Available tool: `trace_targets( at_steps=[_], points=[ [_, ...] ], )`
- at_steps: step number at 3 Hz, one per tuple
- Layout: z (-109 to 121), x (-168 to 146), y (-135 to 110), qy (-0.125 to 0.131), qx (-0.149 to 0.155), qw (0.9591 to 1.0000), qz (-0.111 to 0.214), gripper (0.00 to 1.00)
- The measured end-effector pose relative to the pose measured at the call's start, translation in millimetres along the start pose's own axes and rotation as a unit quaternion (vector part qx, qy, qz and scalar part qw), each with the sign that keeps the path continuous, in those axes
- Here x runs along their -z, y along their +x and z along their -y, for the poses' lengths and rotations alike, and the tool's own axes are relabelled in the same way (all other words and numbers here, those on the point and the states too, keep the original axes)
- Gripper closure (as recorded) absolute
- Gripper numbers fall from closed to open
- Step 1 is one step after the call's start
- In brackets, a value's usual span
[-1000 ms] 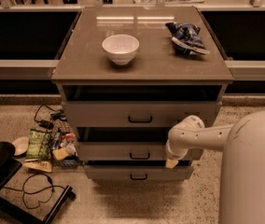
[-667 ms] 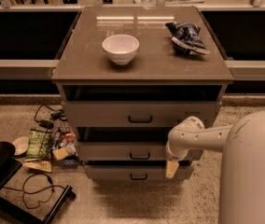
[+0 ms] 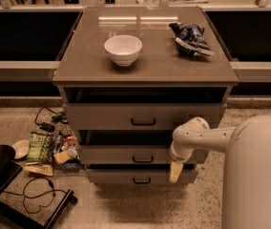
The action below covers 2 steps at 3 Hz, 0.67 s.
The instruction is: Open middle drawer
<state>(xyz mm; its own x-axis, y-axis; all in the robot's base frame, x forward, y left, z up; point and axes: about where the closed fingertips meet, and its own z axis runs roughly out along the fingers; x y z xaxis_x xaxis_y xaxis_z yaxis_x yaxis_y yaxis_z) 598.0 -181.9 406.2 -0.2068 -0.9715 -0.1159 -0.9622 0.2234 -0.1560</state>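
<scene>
The middle drawer point(image 3: 126, 154) is the second of three grey-beige fronts on the cabinet. It has a small black pull handle point(image 3: 142, 159), and a dark gap shows above its front. My gripper point(image 3: 175, 171) hangs down from the white arm point(image 3: 197, 137) at the right end of the drawer fronts. It is right of the middle drawer's handle and level with the lowest drawer point(image 3: 126, 176). It holds nothing that I can see.
A white bowl point(image 3: 123, 49) and a blue snack bag point(image 3: 191, 38) lie on the cabinet top point(image 3: 145, 66). The taller top drawer point(image 3: 143, 116) is above. Snack bags point(image 3: 40, 147), cables and a black stand point(image 3: 11, 185) lie on the floor at the left. My white body point(image 3: 257, 175) fills the right.
My gripper has stayed at about the level of the middle drawer front. The drawers have not moved.
</scene>
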Motion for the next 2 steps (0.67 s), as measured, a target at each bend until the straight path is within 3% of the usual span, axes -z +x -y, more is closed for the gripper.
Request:
trace_targets(
  at_steps=[1,2],
  points=[
    [4,-8,1,-0.016,-0.006,0.9999,-0.001,0.0],
    [-6,5,5,-0.025,-0.02,0.9993,-0.02,0.19]
  ],
)
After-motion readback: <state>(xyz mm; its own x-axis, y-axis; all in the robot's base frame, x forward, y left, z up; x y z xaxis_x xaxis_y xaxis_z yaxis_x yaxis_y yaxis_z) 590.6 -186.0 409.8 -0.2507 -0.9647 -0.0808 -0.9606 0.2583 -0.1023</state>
